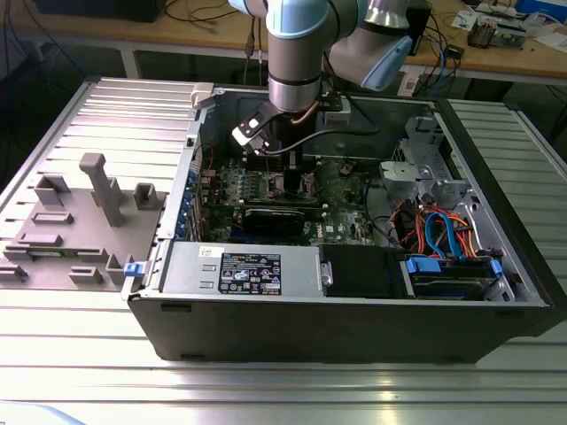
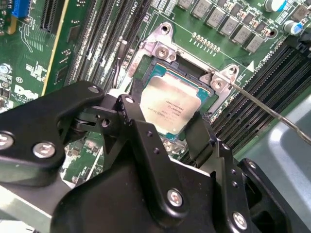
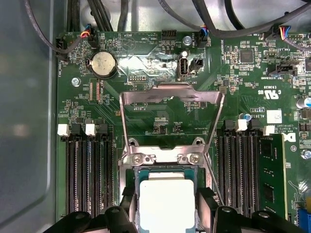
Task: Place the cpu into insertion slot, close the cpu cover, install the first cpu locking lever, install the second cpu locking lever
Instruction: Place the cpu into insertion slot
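cpu (image 3: 166,206) | free between part-open tool (image 2: 164,119) tips | at insertion slot (image 3: 165,171) | cpu cover (image 3: 170,92) raised

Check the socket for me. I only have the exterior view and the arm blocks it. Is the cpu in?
Observer: In the second wrist view the cpu lies in the insertion slot, with the gripper right over it.
Operator: Cover down?
Observer: No. In the first wrist view the cpu cover stands open, tipped back from the slot.
Operator: Levers?
Observer: In the second wrist view one locking lever angles away from the slot, not hooked down.
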You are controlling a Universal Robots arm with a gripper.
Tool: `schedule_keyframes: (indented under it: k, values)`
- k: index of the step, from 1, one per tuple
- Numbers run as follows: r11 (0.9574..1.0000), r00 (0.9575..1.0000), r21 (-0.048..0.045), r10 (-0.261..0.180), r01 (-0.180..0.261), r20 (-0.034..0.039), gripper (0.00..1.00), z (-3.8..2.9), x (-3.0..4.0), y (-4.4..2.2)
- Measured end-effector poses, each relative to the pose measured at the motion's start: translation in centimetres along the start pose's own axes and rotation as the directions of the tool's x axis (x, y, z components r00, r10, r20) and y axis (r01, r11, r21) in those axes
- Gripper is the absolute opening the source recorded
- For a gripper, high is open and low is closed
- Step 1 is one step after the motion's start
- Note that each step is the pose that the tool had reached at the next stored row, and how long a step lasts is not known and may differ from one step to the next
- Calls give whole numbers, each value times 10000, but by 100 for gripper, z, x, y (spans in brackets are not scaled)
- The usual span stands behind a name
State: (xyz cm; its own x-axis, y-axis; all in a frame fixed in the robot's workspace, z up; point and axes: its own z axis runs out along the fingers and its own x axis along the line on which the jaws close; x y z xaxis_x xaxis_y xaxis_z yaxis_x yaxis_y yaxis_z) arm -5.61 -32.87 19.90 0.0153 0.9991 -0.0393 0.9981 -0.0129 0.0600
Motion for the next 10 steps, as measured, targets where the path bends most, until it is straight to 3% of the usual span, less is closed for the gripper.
schedule_keyframes:
  k: [8,10]
  values:
    - [10000,10000,48,-2,2,-1,61,-151,-6,9]
    - [10000,10000,77,-3,3,-3,47,-163,-6,13]
